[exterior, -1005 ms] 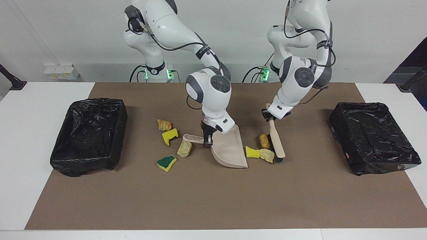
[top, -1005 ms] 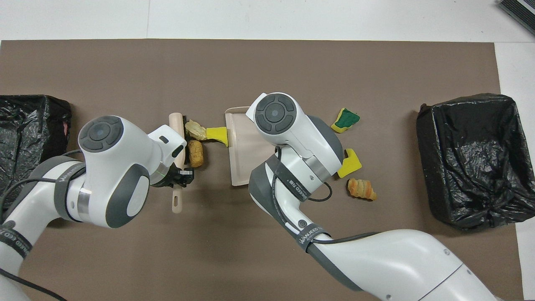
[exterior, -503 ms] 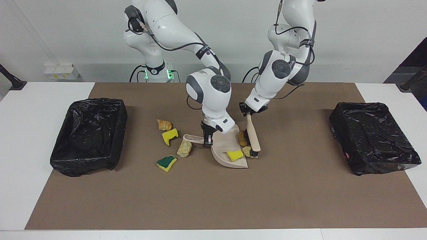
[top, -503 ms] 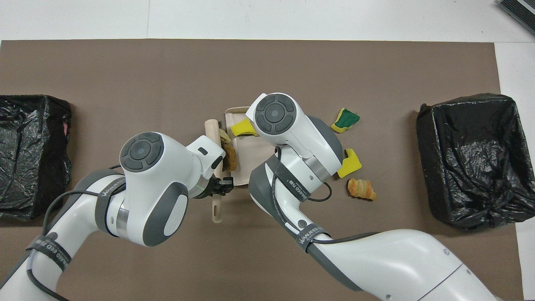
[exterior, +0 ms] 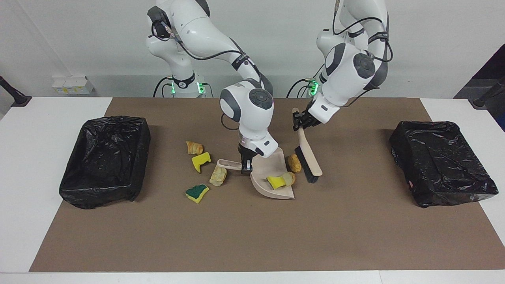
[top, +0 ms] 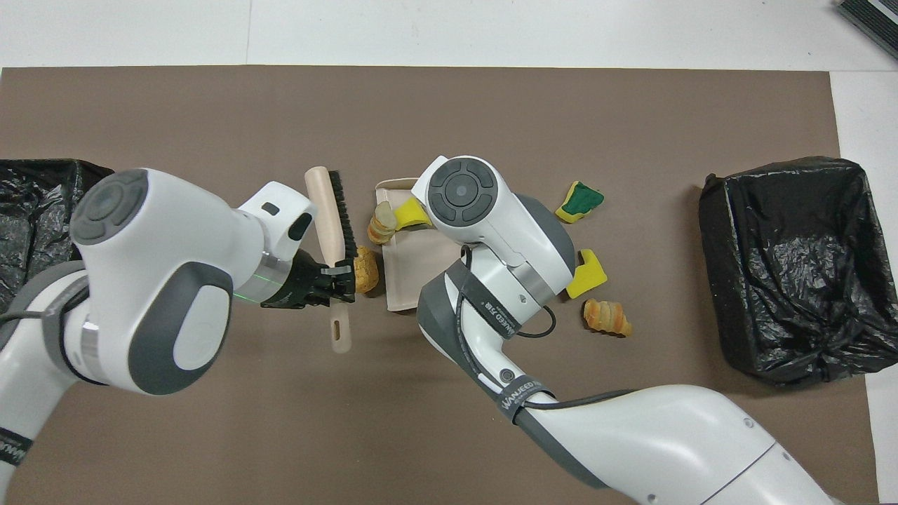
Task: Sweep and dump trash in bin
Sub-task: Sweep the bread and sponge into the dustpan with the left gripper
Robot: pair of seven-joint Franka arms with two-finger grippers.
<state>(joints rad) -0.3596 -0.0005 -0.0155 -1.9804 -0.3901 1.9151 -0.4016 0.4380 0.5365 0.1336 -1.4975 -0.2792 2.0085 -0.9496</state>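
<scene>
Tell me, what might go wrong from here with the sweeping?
The orange-brown lump sits at the dustpan lip, not inside; another pass of the brush, held by the left gripper, might knock it aside. A tan lump rests near the pan's open edge beside a yellow sponge piece, so it might roll out if the right gripper tilts the pan. Four scraps, including the green-topped sponge, lie by the pan's handle.

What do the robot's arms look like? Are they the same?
Yes, they match. The right arm and the left arm have smooth white shells, grey joint caps, black cables and black bands with white lettering. Each ends in a small black tool. Green lights glow at their bases.
</scene>
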